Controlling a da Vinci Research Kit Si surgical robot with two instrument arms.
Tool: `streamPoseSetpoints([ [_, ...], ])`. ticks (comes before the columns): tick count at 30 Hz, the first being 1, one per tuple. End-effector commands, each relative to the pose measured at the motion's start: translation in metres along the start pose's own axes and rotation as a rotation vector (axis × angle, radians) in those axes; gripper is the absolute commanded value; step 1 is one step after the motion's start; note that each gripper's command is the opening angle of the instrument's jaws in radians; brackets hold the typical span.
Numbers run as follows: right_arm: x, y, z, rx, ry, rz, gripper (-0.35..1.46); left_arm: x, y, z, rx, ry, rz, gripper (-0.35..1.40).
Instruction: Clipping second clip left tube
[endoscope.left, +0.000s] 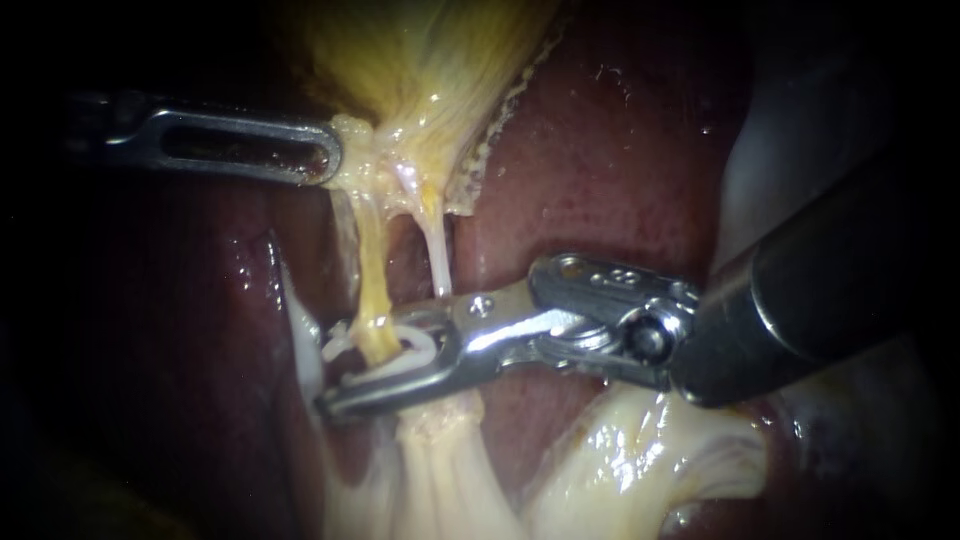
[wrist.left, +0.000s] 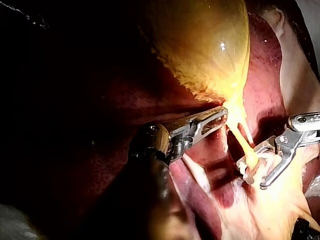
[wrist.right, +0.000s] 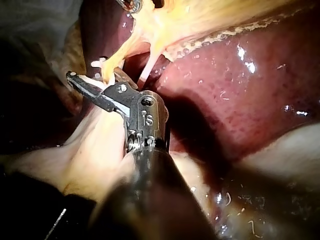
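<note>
Left tool clenched on gallbladder neck, likely tensioning tubes. Right tool grasps white clip, jaws astride left tube, low on it. Risks: partial capture, skewed clip, catching right tube just beside, traction slipping.

The gallbladder is ochre yellow, streaked with fine paler fibres. Along its edge runs a cream fringe of small beaded dots. Beside the gallbladder the liver is glossy dark red, flecked with tiny white glints. Below the gallbladder the left tube is amber yellow and the right tube pale pinkish white. Further below it the clip is white. My right instrument is bright silver at the tip, with a black shaft. My left instrument is dull grey steel.
</note>
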Motion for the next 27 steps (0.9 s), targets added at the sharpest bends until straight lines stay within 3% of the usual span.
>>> streamPoseSetpoints([
  [1, -0.0001, 0.0, 0.0, 0.008, 0.0, -0.003, 0.42, 0.0, 0.0, 0.0, 0.0, 0.0, 0.0, -0.35],
  [13, -0.0003, 0.0002, -0.0003, 0.004, 0.005, 0.007, 0.11, 0.0, 0.0, 0.0001, 0.002, 0.001, 0.0, -0.35],
  [17, -0.0004, 0.0003, -0.0004, 0.004, 0.005, 0.013, -0.1, 0.0, 0.0, 0.0001, 0.002, 0.001, 0.0, -0.35],
  [19, -0.0004, 0.0005, -0.0006, 0.005, 0.004, 0.03, -0.35, 0.0, 0.0, 0.0002, 0.002, 0.001, 0.0, -0.35],
  [24, -0.0018, 0.0018, -0.0006, 0.004, 0.006, 0.07, -0.35, -0.0001, 0.0, 0.0002, 0.001, 0.0, 0.0, -0.35],
  [27, -0.0026, 0.0022, -0.0003, 0.021, 0.03, 0.069, -0.35, -0.0001, 0.0, 0.0002, 0.002, 0.0, 0.0, -0.35],
])
